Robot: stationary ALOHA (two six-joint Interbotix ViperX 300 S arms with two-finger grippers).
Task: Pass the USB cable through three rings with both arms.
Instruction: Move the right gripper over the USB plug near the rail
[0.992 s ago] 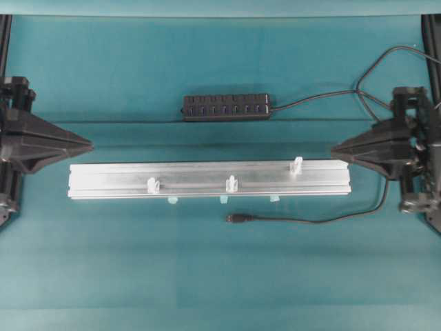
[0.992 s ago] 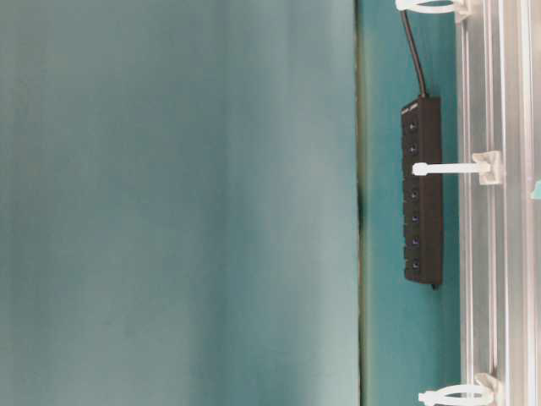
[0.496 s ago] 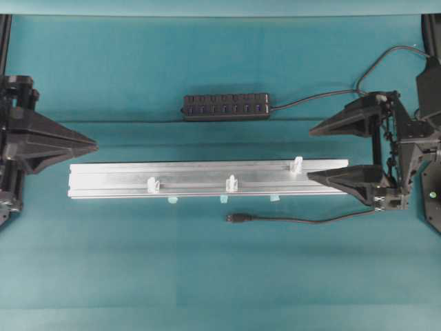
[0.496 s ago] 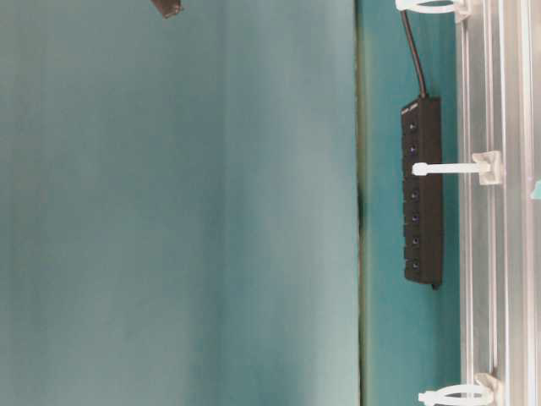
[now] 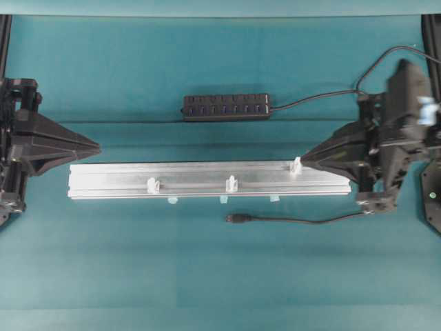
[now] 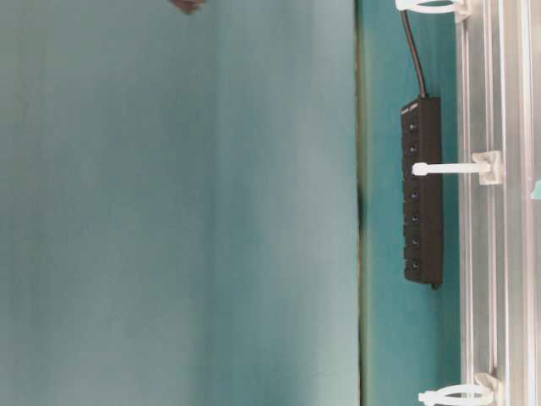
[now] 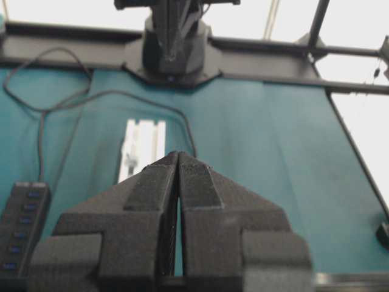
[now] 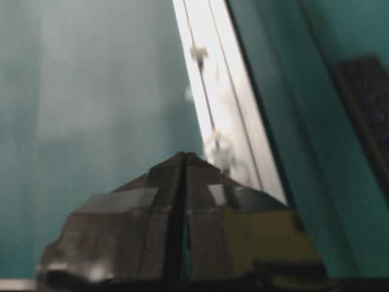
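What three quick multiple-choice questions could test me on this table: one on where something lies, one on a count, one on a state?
1. Where is the USB cable's plug?
A. on the cloth beside the silver rail
B. inside a ring
C. plugged into the black hub

2. How many white rings stand on the rail?
A. two
B. three
C. five

3. How are the right gripper's jaws?
A. wide open
B. shut on the cable
C. shut, holding nothing

Answers: 1 A, the plug lies free on the teal cloth; 2 B, three clips show overhead; 3 C, the right wrist view shows jaws pressed together, empty.
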